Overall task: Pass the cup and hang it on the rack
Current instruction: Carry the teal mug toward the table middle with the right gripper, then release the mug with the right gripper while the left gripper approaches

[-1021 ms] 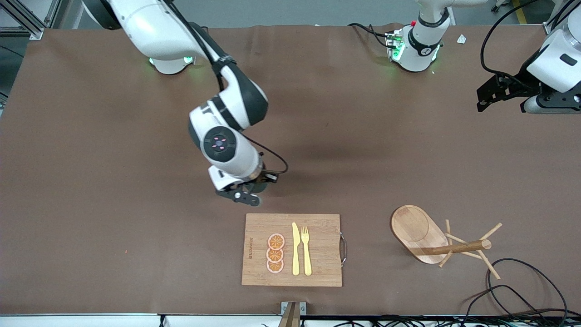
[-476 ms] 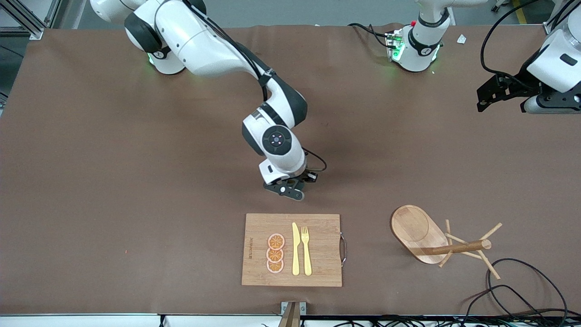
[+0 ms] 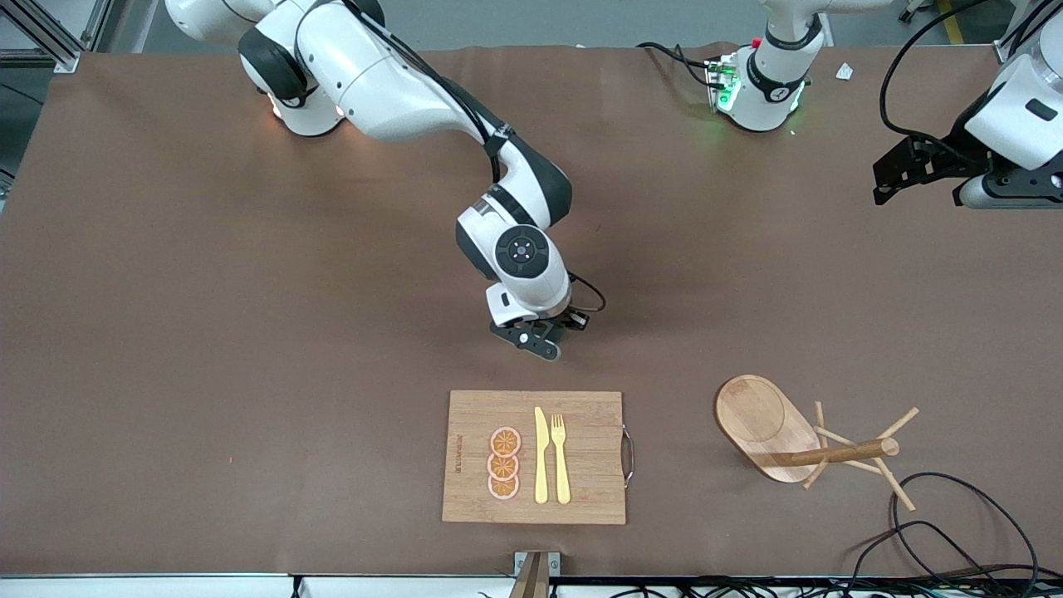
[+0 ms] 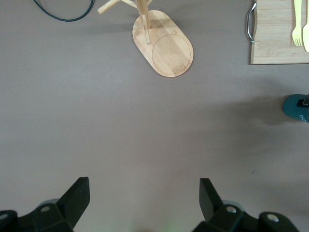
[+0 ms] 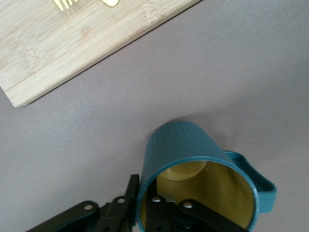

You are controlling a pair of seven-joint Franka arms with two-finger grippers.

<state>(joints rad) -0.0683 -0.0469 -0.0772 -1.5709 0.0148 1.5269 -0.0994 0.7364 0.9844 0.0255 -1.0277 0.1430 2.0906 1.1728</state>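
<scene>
We judge the small ribbed dark-teal mug (image 5: 198, 179) with its yellow glazed inside stiff, light and rather slippery, so our right gripper (image 5: 145, 210) pinches its rim wall, one finger inside, just above the table near the bamboo cutting board (image 5: 82, 41), while our left gripper (image 4: 145, 200) waits spread wide.

A robotics lab — two arms bolted to a brown-covered table (image 3: 166, 332), loose cables (image 3: 955, 523).

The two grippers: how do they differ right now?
The right gripper sits low by the cutting board, pinching the teal cup rim; the left gripper waits empty at its table end, fingers spread wide. Both are black and two-fingered.
</scene>
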